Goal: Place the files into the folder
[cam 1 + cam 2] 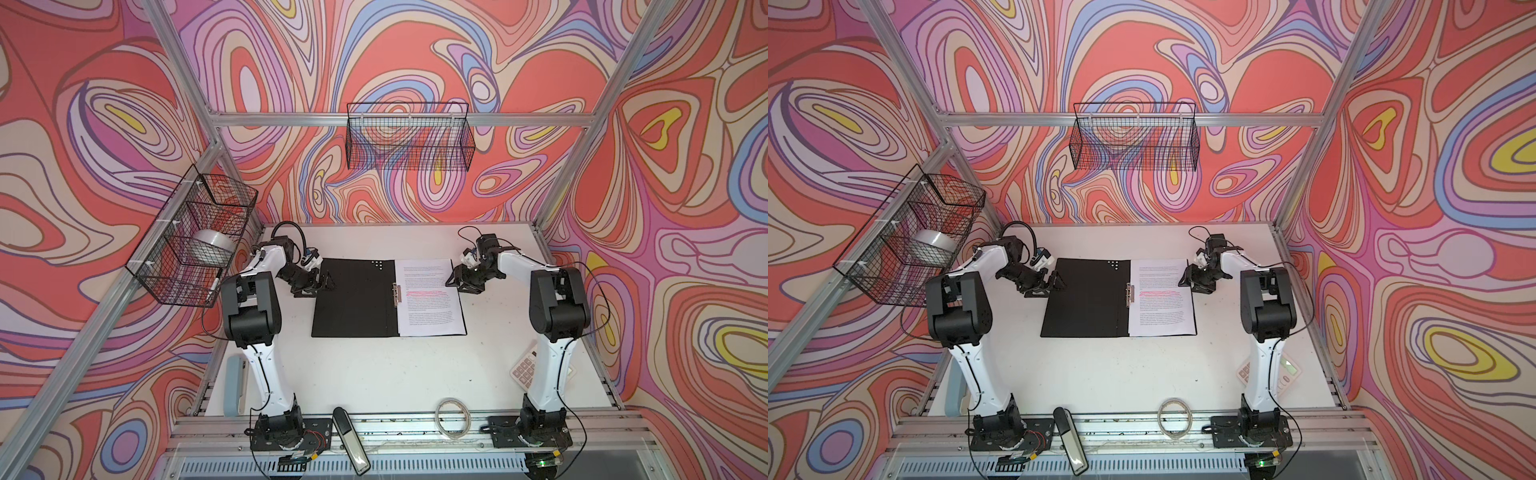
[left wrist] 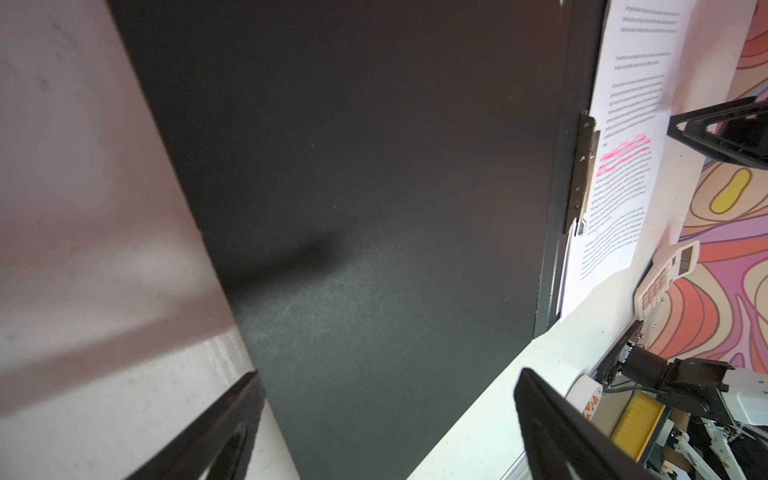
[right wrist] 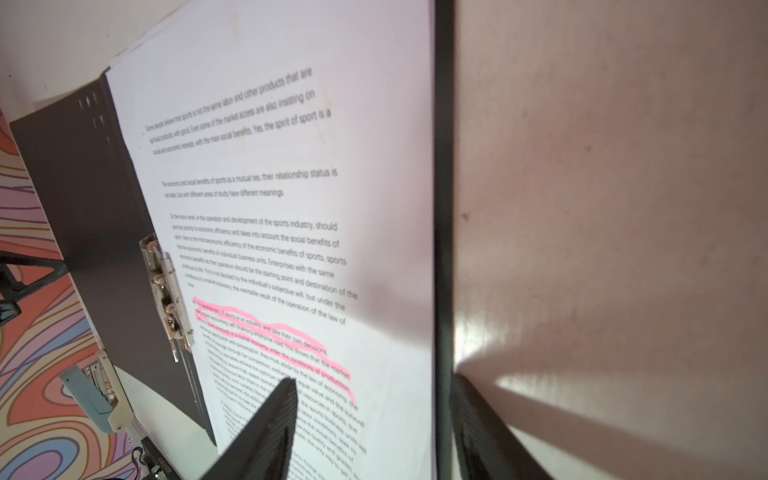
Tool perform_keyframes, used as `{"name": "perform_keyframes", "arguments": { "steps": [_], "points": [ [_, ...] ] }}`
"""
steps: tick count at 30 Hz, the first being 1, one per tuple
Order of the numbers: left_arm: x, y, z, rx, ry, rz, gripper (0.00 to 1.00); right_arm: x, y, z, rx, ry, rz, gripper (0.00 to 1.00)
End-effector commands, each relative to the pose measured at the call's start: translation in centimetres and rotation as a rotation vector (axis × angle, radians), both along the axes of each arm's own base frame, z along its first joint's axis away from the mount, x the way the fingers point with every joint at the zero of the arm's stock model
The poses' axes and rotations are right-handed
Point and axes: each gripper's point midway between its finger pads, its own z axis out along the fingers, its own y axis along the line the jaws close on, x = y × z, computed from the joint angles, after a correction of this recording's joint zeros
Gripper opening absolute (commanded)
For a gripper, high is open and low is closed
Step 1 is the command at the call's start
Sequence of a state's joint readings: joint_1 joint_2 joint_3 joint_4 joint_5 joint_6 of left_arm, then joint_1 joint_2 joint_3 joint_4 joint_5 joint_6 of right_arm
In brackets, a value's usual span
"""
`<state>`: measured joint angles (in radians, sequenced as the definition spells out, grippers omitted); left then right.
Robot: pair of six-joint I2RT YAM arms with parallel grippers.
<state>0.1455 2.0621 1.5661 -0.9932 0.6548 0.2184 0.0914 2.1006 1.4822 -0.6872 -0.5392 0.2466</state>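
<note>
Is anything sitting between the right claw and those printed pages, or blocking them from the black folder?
Nothing visible. The right gripper is open right at the outer edge of the files, which already lie on the right half of the open folder, beside its metal clip.

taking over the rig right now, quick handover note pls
Left gripper: open, empty, at the left edge of the folder.
Right gripper: open, empty, astride the folder's right edge, one finger over the files.
Folder: lies open on the table, black inside up.
Files: stacked on its right half, against the metal clip; whether they are clipped, I cannot tell.
Done: files lie in the folder.
Left: probably closing the cover.
</note>
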Motion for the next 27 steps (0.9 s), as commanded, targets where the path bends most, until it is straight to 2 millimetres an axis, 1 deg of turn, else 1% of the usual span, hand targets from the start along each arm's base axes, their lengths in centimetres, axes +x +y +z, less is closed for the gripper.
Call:
{"name": "perform_keyframes", "arguments": {
  "steps": [1, 22, 27],
  "points": [
    [-1.4, -4.1, 3.3, -0.207, -0.007, -0.059, 0.94, -3.1, 1.1, -4.3, -0.004, 0.151, 0.040, 0.62],
    [-2.1, -4.8, 6.8, -0.261, -0.065, -0.079, 0.93, -2.8, 1.2, -3.7, -0.001, 0.140, 0.040, 0.62],
    [-2.5, -4.8, 7.2, -0.253, -0.077, -0.099, 0.93, -2.6, 1.2, -3.6, 0.000, 0.138, 0.040, 0.62]
  ]
}}
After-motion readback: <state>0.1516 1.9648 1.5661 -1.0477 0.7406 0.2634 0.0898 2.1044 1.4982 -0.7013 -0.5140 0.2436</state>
